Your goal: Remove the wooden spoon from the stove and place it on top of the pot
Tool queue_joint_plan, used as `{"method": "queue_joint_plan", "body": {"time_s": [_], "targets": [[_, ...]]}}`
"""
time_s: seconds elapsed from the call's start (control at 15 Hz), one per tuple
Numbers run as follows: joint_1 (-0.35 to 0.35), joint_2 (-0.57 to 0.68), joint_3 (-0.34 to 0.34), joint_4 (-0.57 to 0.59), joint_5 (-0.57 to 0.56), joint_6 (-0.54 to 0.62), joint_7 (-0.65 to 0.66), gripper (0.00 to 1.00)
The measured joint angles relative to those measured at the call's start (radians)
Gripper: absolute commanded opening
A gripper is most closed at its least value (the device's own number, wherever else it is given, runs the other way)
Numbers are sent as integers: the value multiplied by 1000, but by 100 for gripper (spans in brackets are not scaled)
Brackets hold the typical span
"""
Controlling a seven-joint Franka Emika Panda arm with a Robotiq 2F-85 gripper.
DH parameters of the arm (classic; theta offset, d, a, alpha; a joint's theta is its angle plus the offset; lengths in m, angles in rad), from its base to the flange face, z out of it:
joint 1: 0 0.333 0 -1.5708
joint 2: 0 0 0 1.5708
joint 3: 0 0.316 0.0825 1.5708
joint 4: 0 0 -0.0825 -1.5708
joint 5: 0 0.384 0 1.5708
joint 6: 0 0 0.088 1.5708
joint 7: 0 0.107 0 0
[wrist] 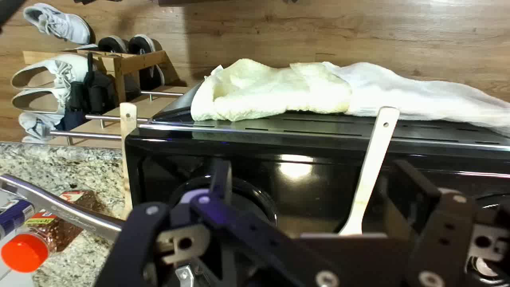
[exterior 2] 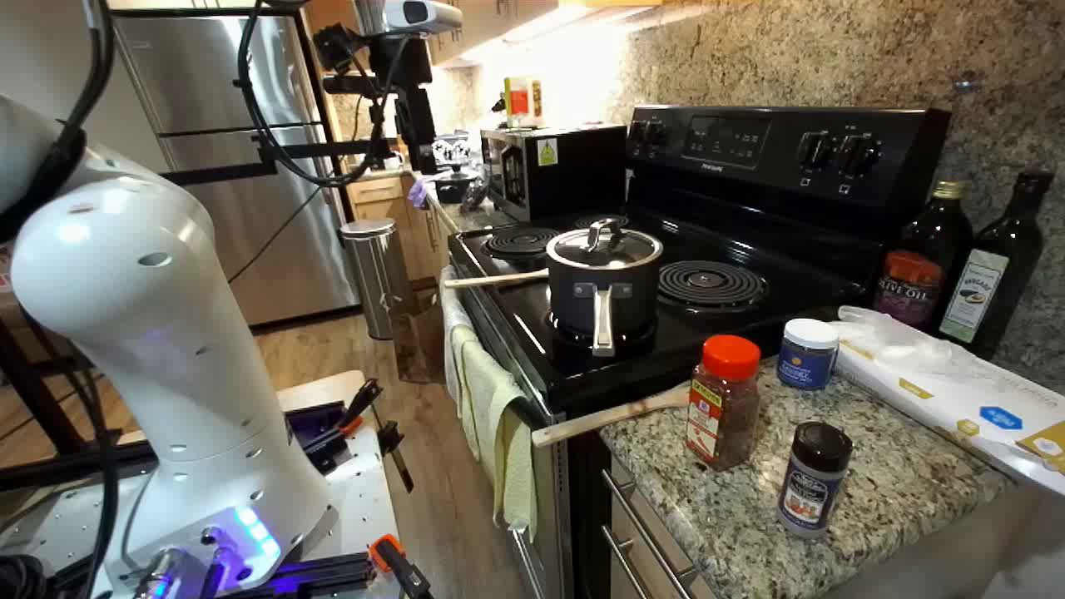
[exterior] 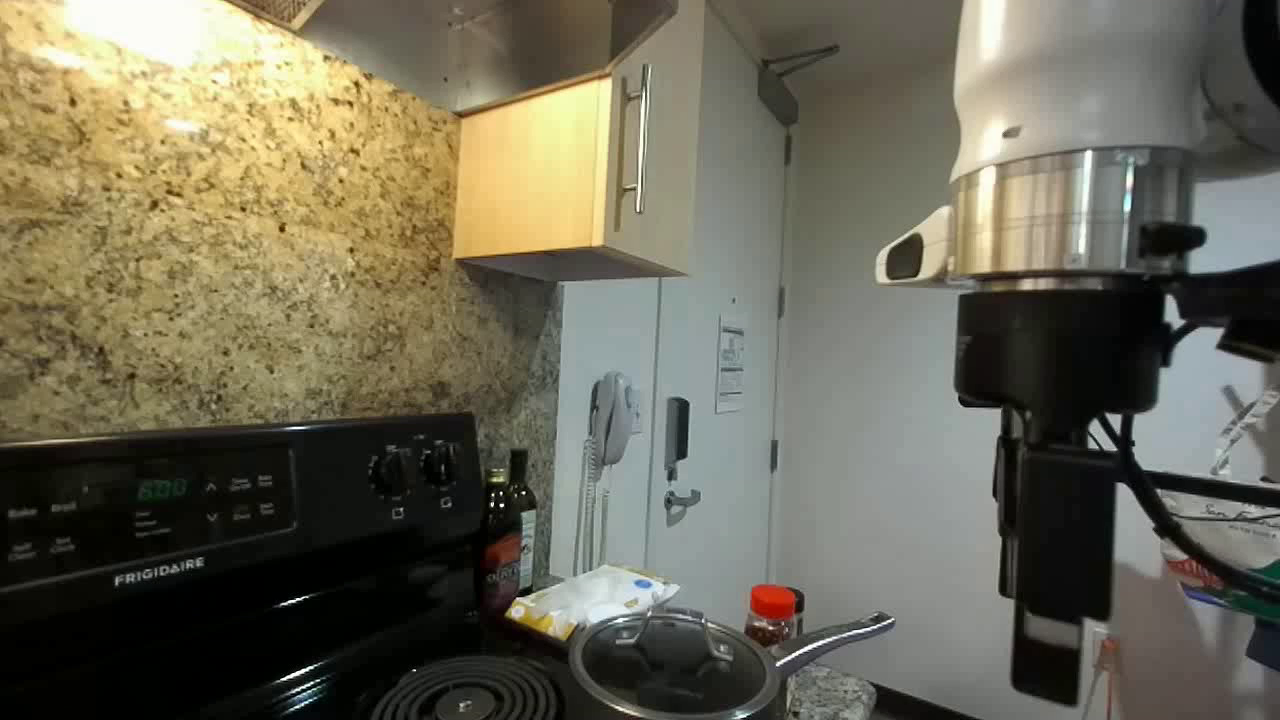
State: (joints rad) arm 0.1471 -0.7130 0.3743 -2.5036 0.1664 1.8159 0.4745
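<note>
Wrist view: the gripper (wrist: pixel 318 175) blocks the lower end of the spoon (wrist: pixel 368 175), so we can't see its shape. In an exterior view the pot (exterior 2: pixel 595 284) hides that same end, and the red-capped jar (exterior 2: pixel 724 408) hides one end of the counter utensil (exterior 2: pixel 613 415). In an exterior view we also lose the pot's base and the left part of the stove (exterior: pixel 290 600) past the edges. Door notice (exterior: pixel 731 365): too small for us to read.
</note>
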Motion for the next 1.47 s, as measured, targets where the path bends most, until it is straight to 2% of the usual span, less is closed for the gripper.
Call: {"method": "queue_joint_plan", "body": {"time_s": [0.33, 0.53, 0.8, 1.27, 1.47], "targets": [[0, 0, 0, 0, 0, 6, 0, 100], [-1, 28, 2, 6, 0, 60, -1, 100], [-1, 185, 22, 37, -1, 169, 4, 100], [11, 506, 52, 169, -98, 176, 110, 100], [36, 572, 35, 202, -105, 177, 110, 100]]}}
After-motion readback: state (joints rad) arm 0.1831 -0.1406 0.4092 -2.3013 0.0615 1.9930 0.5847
